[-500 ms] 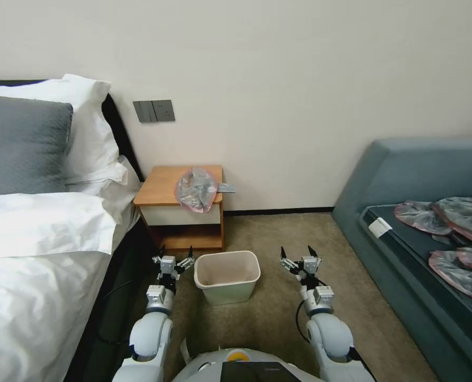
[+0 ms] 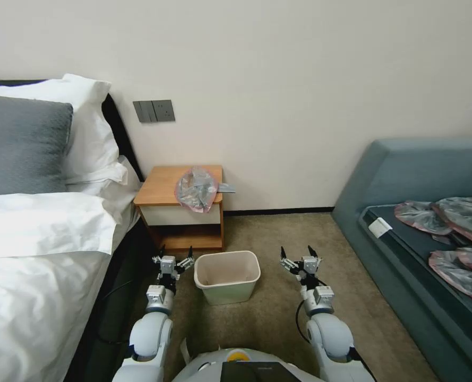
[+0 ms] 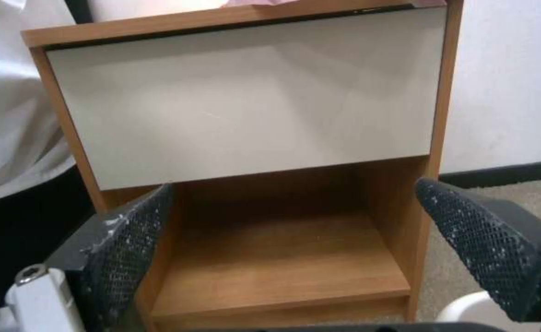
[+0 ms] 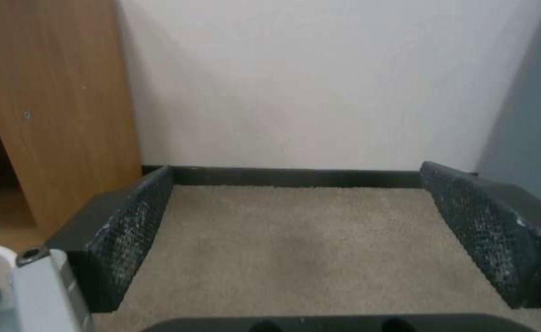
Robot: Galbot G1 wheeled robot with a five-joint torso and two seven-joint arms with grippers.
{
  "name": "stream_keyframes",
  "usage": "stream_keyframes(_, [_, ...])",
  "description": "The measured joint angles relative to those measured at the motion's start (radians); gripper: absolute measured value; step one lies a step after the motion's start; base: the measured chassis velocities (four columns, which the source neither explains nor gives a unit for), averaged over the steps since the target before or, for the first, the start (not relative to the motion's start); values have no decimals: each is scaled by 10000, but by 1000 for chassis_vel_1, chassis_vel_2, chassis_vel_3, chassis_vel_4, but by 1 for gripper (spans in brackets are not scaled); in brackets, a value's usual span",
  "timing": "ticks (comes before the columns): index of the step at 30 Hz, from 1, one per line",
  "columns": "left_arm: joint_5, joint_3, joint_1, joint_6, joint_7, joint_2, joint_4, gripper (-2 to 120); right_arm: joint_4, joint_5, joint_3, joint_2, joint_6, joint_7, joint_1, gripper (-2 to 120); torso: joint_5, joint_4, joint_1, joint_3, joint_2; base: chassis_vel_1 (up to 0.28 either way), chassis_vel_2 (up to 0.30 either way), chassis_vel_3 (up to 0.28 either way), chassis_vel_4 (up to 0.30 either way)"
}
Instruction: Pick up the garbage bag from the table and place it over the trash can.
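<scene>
Both silver-white jointed arms reach forward and low from the torso, side by side and well apart. The left gripper [image 2: 175, 253], with black mesh-padded fingers [image 3: 129, 249], is spread wide and holds nothing. The right gripper [image 2: 298, 252] is likewise spread wide, its fingers [image 4: 129, 230] holding nothing.

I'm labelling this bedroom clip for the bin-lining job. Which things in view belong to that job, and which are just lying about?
Job:
garbage bag, crumpled on the nightstand
nightstand
trash can, unlined, on the carpet
left gripper and right gripper, both open, flanking the can

Lying about:
bed with pillows
blue sofa with spare bags
wall switches
</scene>
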Motion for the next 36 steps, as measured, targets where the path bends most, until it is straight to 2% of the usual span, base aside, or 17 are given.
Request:
stream_keyframes(31, [-1, 0, 0, 0, 0, 0, 0, 100, 29, -1, 0, 5, -1, 0, -29, 100, 0, 0, 0, 0, 0, 0, 0, 0, 0])
stream_keyframes(35, [-87, -34, 164, 0, -23, 34, -331, 100, 878, -180, -36, 176, -105, 61, -499, 100, -6, -1, 0, 0, 0, 0, 0, 0, 0])
stream_keyframes(36, [-191, -85, 335, 0, -57, 76, -675, 100, 1298, -279, -62, 267, -176, 105, -735, 100, 2, -1, 0, 0, 0, 0, 0, 0, 0])
